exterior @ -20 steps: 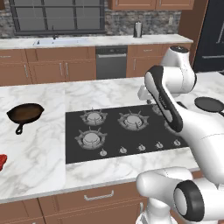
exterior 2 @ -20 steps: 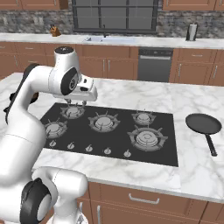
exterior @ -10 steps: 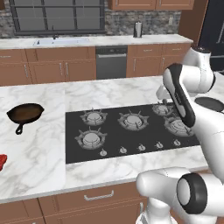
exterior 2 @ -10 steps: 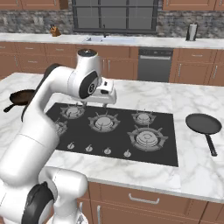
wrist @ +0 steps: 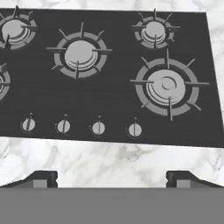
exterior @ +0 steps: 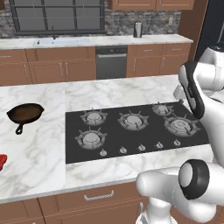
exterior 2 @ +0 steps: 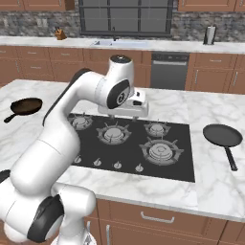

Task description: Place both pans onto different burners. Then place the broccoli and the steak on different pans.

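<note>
We have our two-finger pincer [wrist: 112, 177] spread wide with nothing between its tips, hanging above the black glass cooktop [exterior 2: 184, 158]. In the hand view the two dark fingertips [wrist: 40, 178] stand far apart at the bottom, and above them lie the marble edge and the row of small front knobs [wrist: 98, 128]. We judge that the open, empty stance suits this stage: no pan has been picked up, so the hand is ready for a first grasp.

Both pans sit on the white marble counter [exterior: 39, 144], off the cooktop, one on each side of our pincer. The rust-brown round skillet with the dark inside [exterior: 24, 113] rests well away on the pincer's left, past the left edge of the glass, its short handle pointing toward the counter's front. The near-black round skillet [exterior 2: 222, 136] lies well apart on the right, beyond the right edge of the glass, handle also toward the front. The grey gas burner rings with black pronged grates [wrist: 166, 86] are all bare, the large right one closest ahead of the fingertips.

The small bright red steak chunk [exterior: 2, 161] shows at the far left counter edge, farther from the pincer than the brown skillet. We cannot make out the broccoli.

Neither pan is within reach of the jaws as they hang; we reckon a long sideways swing is needed.
</note>
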You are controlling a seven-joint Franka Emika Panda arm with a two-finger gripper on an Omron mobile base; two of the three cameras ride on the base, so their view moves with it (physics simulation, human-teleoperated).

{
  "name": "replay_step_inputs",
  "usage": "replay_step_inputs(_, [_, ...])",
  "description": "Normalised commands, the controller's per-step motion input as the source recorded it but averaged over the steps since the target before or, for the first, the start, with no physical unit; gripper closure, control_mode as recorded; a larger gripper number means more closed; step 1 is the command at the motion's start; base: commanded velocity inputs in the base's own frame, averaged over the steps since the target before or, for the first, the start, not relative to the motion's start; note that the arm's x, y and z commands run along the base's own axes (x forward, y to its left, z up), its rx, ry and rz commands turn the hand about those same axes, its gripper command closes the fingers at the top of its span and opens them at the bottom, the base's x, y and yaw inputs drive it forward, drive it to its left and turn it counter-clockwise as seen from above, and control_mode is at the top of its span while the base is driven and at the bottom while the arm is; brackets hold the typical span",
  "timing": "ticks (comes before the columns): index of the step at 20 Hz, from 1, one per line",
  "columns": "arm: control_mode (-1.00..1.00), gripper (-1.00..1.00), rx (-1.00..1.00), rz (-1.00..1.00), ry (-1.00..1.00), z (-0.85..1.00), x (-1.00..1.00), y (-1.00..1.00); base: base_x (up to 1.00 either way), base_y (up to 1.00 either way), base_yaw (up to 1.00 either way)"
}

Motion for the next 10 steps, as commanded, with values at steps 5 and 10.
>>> replay_step_inputs(5, [-1.00,-1.00,0.00,0.00,0.11,0.00,0.05,-0.56,0.00,0.00,0.00])
replay_step_inputs(10, [-1.00,-1.00,0.00,0.00,0.11,0.00,0.00,-0.50,0.00,0.00,0.00])
